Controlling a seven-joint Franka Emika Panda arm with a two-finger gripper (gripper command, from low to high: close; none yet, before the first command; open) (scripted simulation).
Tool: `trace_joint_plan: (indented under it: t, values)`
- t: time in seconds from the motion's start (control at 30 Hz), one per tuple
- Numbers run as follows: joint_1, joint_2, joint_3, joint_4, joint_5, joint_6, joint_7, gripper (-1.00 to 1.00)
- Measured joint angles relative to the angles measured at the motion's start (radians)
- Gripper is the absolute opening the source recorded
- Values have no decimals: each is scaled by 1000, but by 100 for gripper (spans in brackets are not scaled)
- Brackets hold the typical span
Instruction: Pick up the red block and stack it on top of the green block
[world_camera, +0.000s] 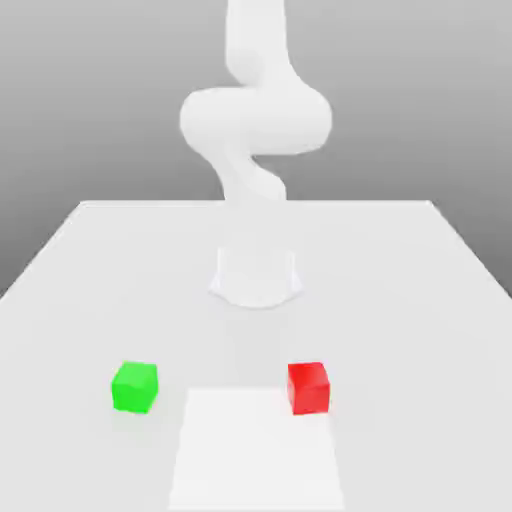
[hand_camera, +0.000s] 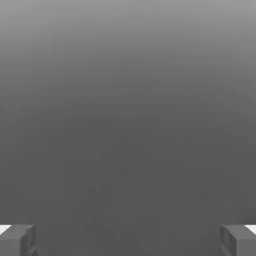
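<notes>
A green block sits on the pale bench at the lower left of the exterior view, just beside a white square at the bottom centre, waiting to serve as base. At upper centre, a white robot arm rises from its mount. In the hand view, the hand is spread wide and holds nothing. Right of centre in the exterior view's lower part, the red block rests at the white square's upper right corner, well apart from the green one. Reaching it appears to be the step in hand: the hand would do best to centre above the block, turn to match its flat sides and descend straight, keeping the spread until both sides are flanked; an off-centre approach could nudge or tip it.
</notes>
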Motion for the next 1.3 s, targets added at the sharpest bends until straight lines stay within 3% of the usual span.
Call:
trace_joint_plan:
  t: [0.57, 0.77, 0.8, 1.03, 1.3]
  values:
    - [96, 593, 98, -524, 28, 451, 50, 0]
    - [134, 868, 51, -528, -72, 673, 127, 0]
    - [149, 904, 34, -523, -80, 705, 134, -100]
    - [152, 913, 30, -522, -87, 713, 139, -100]
    - [137, 657, 51, -556, -1, 492, 77, -100]
